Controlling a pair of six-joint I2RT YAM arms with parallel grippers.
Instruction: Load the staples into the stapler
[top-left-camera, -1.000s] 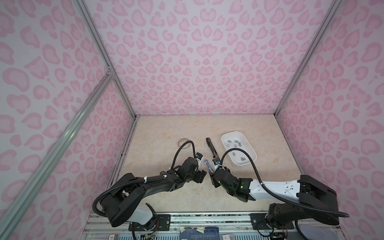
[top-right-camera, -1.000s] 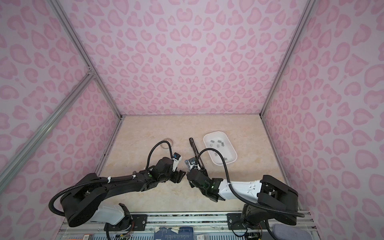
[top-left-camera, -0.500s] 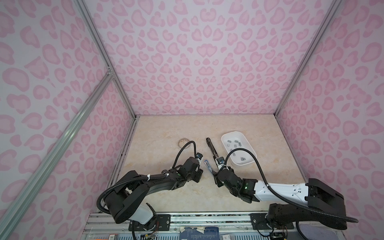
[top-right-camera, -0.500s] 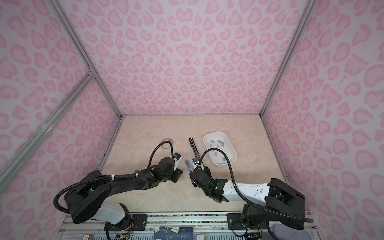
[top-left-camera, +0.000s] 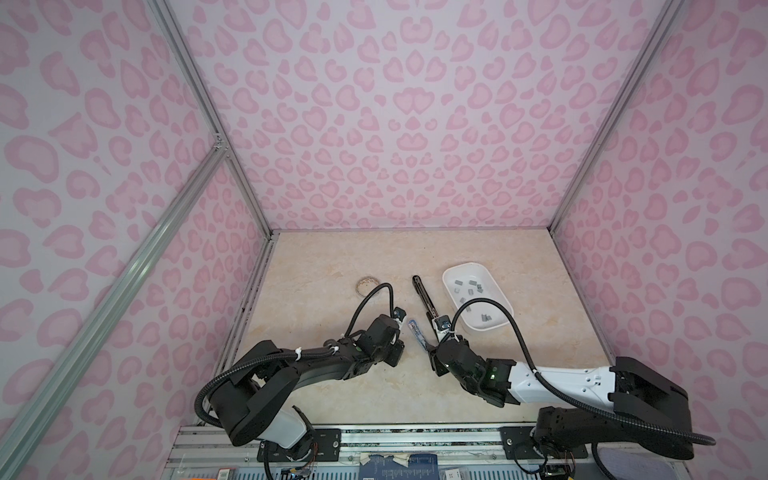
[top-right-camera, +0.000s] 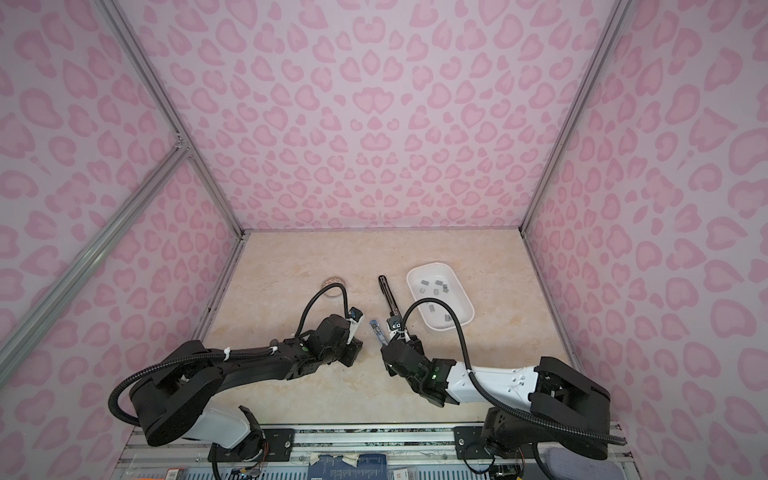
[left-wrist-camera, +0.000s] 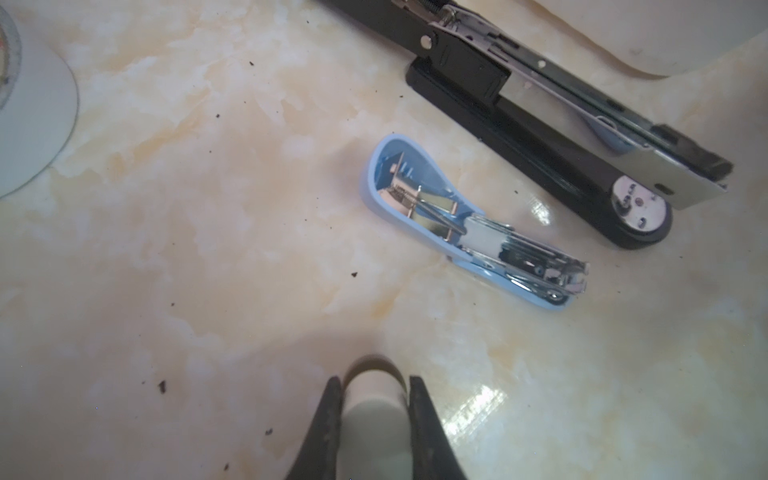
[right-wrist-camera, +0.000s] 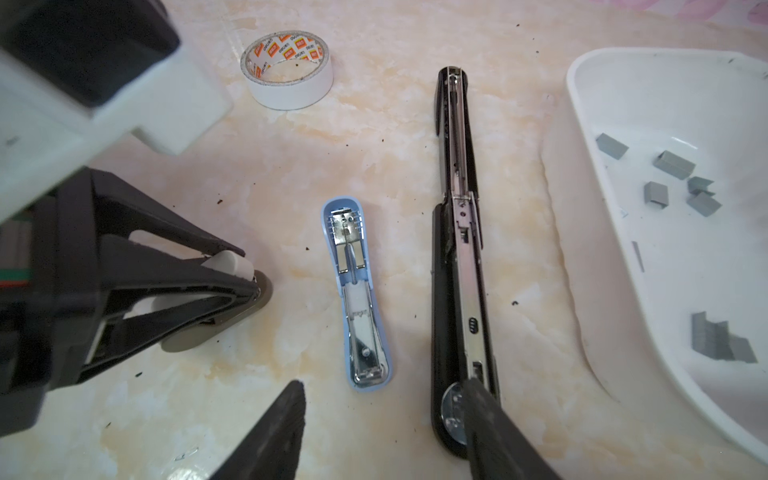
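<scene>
Staples (right-wrist-camera: 675, 164) all sit in the white tray (right-wrist-camera: 582, 199) as loose short strips, none lifted yet. The tray lies just beside the black stapler (right-wrist-camera: 459, 257), on the side away from the blue stapler (right-wrist-camera: 361, 299). Both staplers lie folded open on the surface (top-left-camera: 332, 257), channels up, near each other but not touching. The tape roll (right-wrist-camera: 286, 70) sits farther back, out of the way.

Right jaws: spread wide, nothing held, low over the near ends of both staplers. One finger overlaps the black stapler's round end plate; touching or just above, can't tell.

Left jaws: closed, down by the surface beside the blue stapler, apart from it. A pale rounded bit shows btwn them, part of a separate thing they grip, can't say for sure what.

Step in hand, as I read it: pick up the pale thing with the left jaws. After that, fetch a strip. Right arm is nearer the tray, so it should go.
- Pick a strip w/ room round it, not the stacked clump at the tray's near end.
- Narrow the jaws first, come straight down, and pinch across the long sides so the strip hangs level, legs down.
- Squeeze lightly, since strips prob. snap apart easily.
- Lift clear of the tray wall before swinging over.
- Left jaws could steady the chosen stapler so it doesn't skate on the glossy surface.
- Which stapler is meant isn't clear; strip width vs. channel should decide.
</scene>
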